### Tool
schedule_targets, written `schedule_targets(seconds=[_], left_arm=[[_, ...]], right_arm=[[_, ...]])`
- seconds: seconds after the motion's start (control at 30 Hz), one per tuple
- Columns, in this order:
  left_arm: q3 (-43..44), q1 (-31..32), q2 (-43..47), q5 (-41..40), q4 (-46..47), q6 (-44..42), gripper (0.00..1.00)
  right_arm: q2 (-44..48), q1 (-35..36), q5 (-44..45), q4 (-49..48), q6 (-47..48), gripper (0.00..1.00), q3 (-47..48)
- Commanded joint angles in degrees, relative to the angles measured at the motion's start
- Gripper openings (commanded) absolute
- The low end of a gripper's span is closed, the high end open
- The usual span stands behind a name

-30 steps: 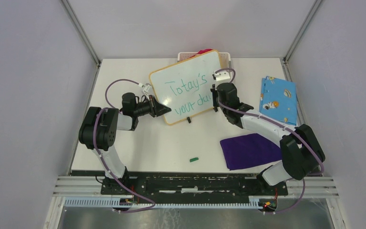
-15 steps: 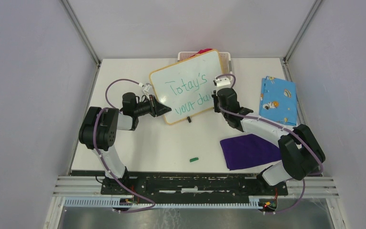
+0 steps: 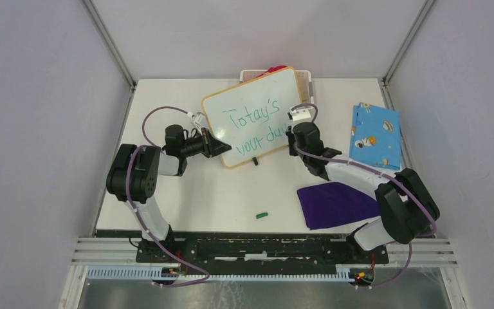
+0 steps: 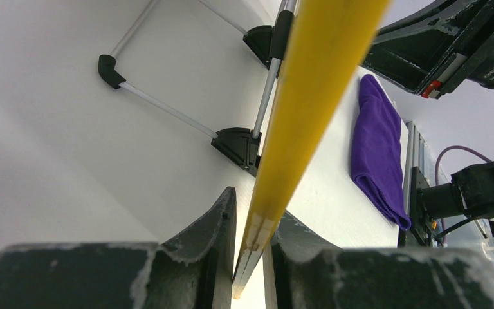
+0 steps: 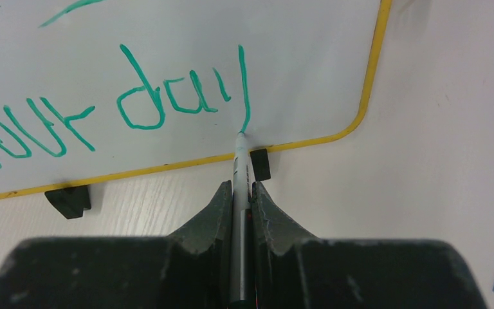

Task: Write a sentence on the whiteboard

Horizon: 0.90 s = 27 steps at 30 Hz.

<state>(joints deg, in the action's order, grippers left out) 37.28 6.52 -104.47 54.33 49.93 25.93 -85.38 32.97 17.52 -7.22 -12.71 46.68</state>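
The whiteboard [image 3: 252, 119] stands tilted at the back middle of the table, and its yellow frame edge runs through the left wrist view [image 4: 309, 96]. The sentence [image 3: 254, 116] is in green, two lines reading about "Totay's your day". My left gripper [image 3: 222, 148] is shut on the board's near-left frame corner [image 4: 254, 212]. My right gripper [image 3: 291, 138] is shut on a grey marker [image 5: 240, 167]. The marker's tip touches the board at the bottom of the last long stroke of "day" [image 5: 141, 103], just above the lower frame.
A purple cloth [image 3: 338, 203] lies near right, also in the left wrist view [image 4: 376, 148]. A blue patterned cloth [image 3: 375, 134] lies far right. A green marker cap [image 3: 262, 215] lies near the front edge. A white basket [image 3: 302, 76] stands behind the board. Black board feet [image 5: 69, 199] rest on the table.
My right gripper has moved down the board toward its lower edge with the marker, lengthening the last green stroke. The left gripper and the board have not moved.
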Motion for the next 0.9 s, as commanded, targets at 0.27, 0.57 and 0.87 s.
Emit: schedule_targets(seconds=[0.27,0.57,0.87], left_arm=[[0.47,0.95,-1.27,-3.18,-4.67,-3.94,0.26],[0.46,0.95,-1.16,-3.3,-4.9,-4.11,0.26],[0.35,0.95,-1.09,-3.5,-4.86,-4.22,0.26]], right_arm=[[0.71,4.09,-2.55,-2.38,-1.61,0.0,0.91],[6.0,4.28,-5.34,-3.05,-3.9,0.0,0.26],[21.12,-3.99,0.95,-6.87,-8.28,0.0,-8.91]])
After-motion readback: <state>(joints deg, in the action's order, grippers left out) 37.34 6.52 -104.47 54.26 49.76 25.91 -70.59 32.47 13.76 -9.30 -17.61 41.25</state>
